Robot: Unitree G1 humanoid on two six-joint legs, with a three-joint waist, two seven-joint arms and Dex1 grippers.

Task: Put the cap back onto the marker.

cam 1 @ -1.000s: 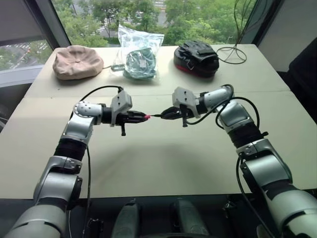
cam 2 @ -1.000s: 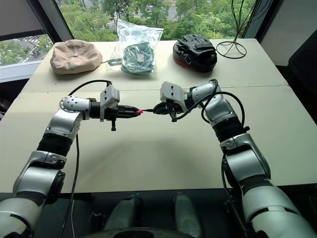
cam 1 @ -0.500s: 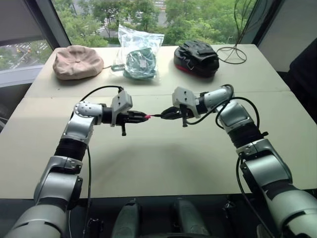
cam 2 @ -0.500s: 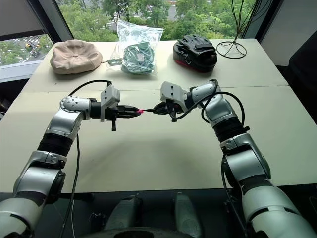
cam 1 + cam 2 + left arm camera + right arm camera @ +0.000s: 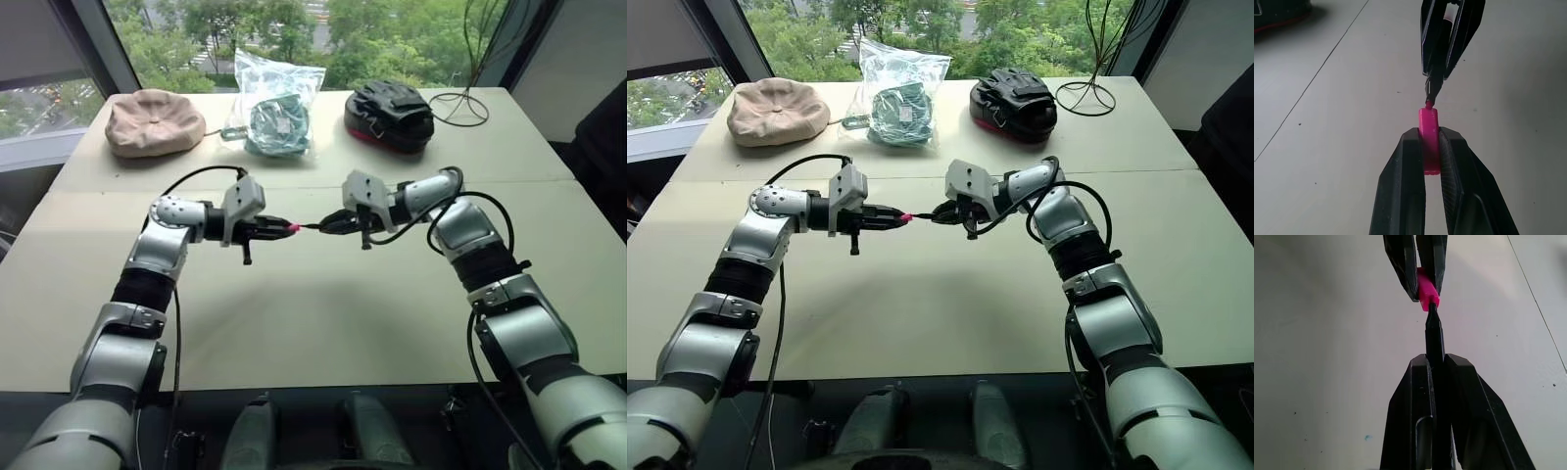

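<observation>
left claw (image 5: 277, 228) grips cap (image 5: 292, 228) | right claw (image 5: 331, 226) grips marker (image 5: 315, 227)

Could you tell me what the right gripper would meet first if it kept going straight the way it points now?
Most likely the cap: the marker clamped in the right gripper already has its tip at the cap's opening, and behind the cap sits the left gripper holding it.

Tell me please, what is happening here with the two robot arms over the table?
The robot is putting a marker back into its cap, above the table. The left gripper is shut on the pink cap. The right gripper is shut on the dark marker. The two point at each other, and the marker's tip sits right at the cap's opening, not yet pushed in. A beige cap, a plastic bag and a black case lie at the table's far edge.
</observation>
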